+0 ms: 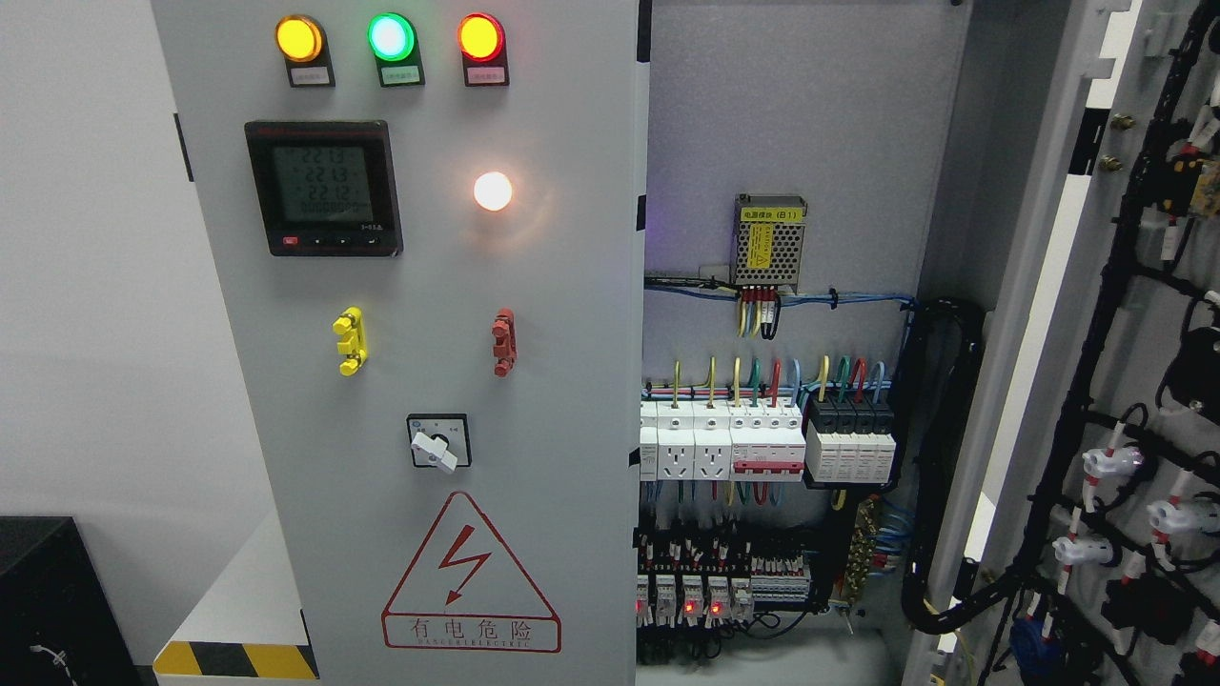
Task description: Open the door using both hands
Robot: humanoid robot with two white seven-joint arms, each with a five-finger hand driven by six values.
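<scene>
A grey electrical cabinet fills the head view. Its left door [419, 286] stands shut and carries three lit lamps [391, 36], a digital meter [322, 187], a white lamp [493, 191], a yellow handle [350, 341], a red handle [503, 342], a rotary switch [437, 441] and a red hazard triangle [470, 579]. The right door [1134, 381] is swung wide open at the right edge, its inner face covered with black cable bundles. Neither of my hands nor any arm shows in the picture.
Inside the open half I see a power supply [769, 243], rows of breakers [724, 440], relays with red lights [691, 595] and a thick black cable loom [939, 457]. A white wall lies left, with a black box [52, 600] and a yellow-black striped plinth [233, 659].
</scene>
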